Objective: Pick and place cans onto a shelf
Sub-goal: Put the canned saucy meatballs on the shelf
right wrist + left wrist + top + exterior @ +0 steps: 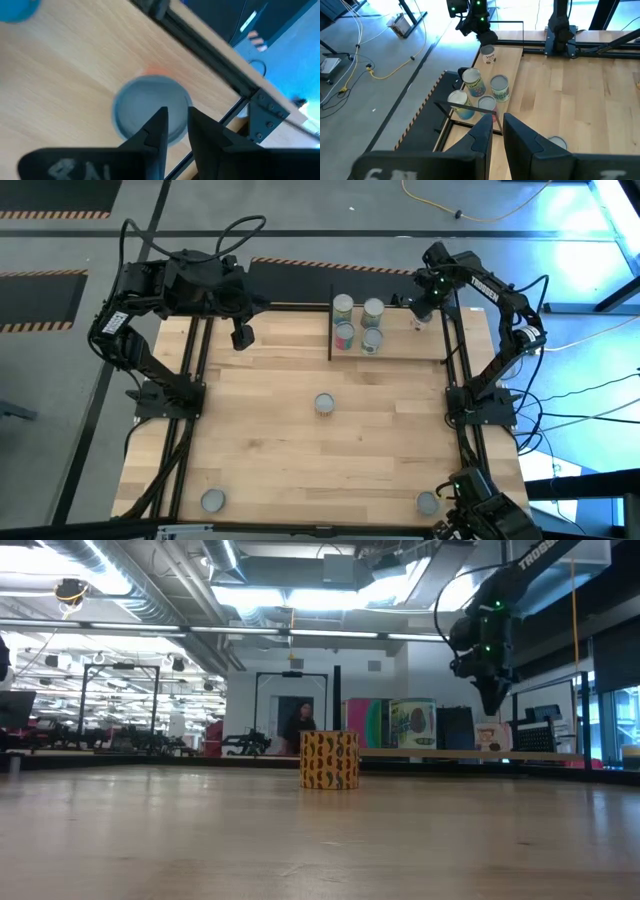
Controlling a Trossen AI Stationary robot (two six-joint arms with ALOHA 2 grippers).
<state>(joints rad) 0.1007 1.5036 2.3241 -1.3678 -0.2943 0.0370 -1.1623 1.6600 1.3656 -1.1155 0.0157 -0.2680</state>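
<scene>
The light wood shelf [400, 345] lies at the table's far middle, with a black edge panel on its left side. Several cans [345, 335] stand upright on it in a cluster [472, 82]. Another can [416, 325] stands apart at the shelf's right end. My right gripper [418, 310] hangs part open just above that can's silver top [145, 107], clear of it in the low view [495, 708]. My left gripper [241, 340] is shut and empty, left of the shelf [497, 120]. Three cans stand on the tabletop: the middle [325, 403], near left [212, 500] and near right [428, 502].
Black frame rails run front to back along both sides of the table [190, 410] [462, 380]. The middle can shows as a yellow patterned tin in the low view [329, 759]. A person stands in the room far behind the table [299, 727].
</scene>
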